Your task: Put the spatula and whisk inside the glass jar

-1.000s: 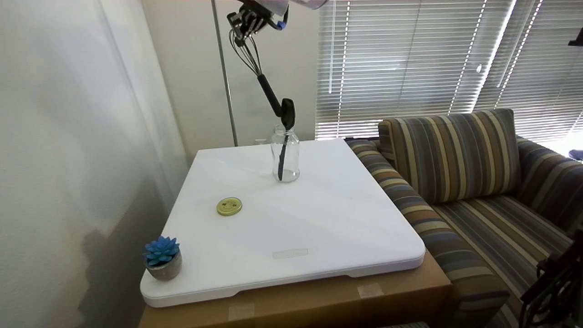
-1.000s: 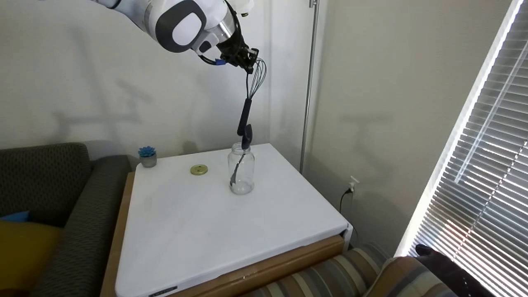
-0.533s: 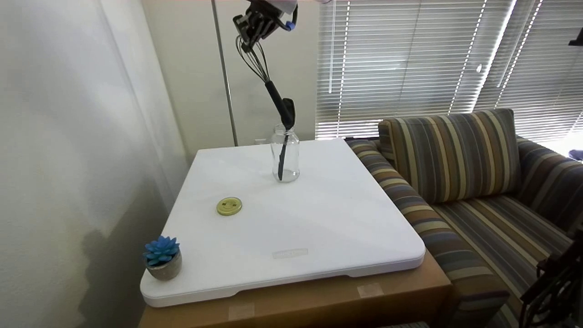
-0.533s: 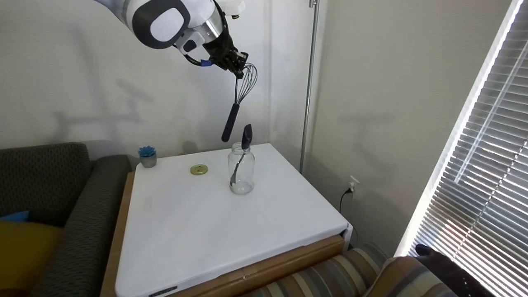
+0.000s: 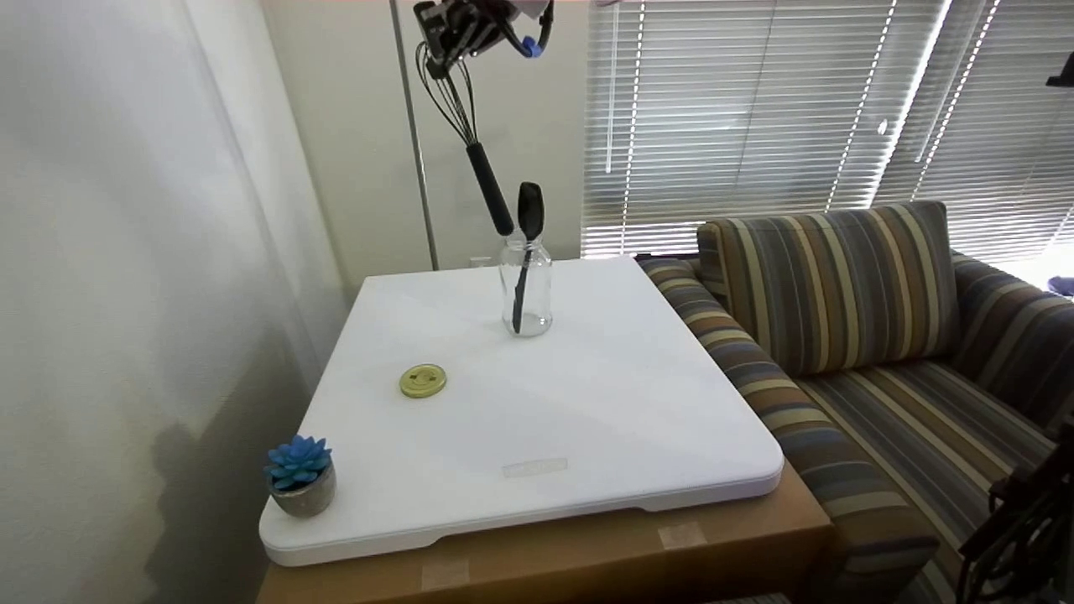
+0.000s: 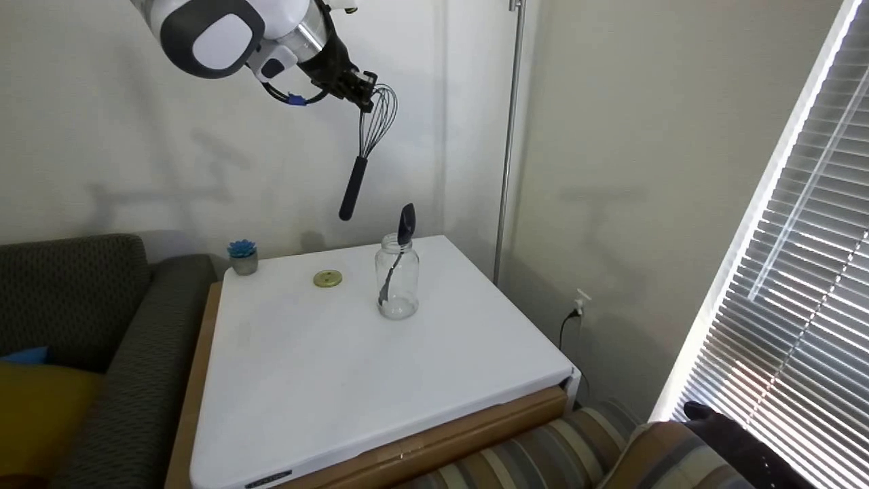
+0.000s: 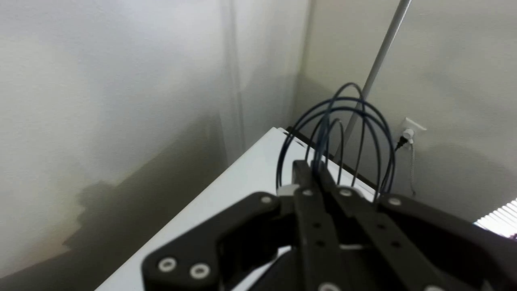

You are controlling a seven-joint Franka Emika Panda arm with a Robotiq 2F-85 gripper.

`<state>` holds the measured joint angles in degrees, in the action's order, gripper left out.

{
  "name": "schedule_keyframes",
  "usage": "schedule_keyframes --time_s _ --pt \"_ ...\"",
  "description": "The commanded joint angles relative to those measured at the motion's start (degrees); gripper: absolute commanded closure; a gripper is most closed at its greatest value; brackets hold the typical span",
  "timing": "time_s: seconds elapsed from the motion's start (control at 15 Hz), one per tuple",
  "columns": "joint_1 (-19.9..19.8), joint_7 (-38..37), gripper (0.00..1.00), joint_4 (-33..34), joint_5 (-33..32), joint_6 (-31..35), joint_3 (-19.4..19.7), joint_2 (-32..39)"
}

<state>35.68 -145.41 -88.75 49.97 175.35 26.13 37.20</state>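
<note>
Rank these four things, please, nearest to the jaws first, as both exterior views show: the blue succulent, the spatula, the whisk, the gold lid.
1. Whisk: held in the jaws.
2. Spatula: standing inside the glass jar.
3. Gold lid: flat on the white tabletop.
4. Blue succulent: at the tabletop's corner.

In an exterior view, cam's looking down across table [image 5: 604, 398], facing blinds [image 5: 713, 126], w/ plant [image 5: 299, 474] nearer than jar [image 5: 539, 289]; in an exterior view, it's facing walls [image 6: 597, 136], w/ plant farther. Both ext. views are sharing table + jar. Wrist cam's sitting close behind tool [image 7: 314, 171], looking past whisk [image 7: 323, 131] to pole [image 7: 381, 52].
</note>
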Motion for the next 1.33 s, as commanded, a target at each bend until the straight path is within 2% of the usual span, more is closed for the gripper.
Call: schedule_keyframes --time_s 0.0,0.2,0.6,0.87,1.07,1.27 --pt "-3.0 4.6 0.99 -1.8 2.3 2.4 -3.7 -2.0" --pt "-4.8 8.3 0.99 -2.6 3.2 6.4 -6.6 -2.7" --pt "-11.0 14.3 0.99 -3.8 2.0 15.3 -17.3 -3.5" --pt "-16.3 16.1 0.99 -1.3 0.0 17.4 -23.3 -0.8" --pt "-18.1 16.1 0.99 -0.9 -2.2 17.0 -24.0 0.2" --pt "-21.3 18.1 0.99 0.2 -3.3 17.4 -27.0 1.2"
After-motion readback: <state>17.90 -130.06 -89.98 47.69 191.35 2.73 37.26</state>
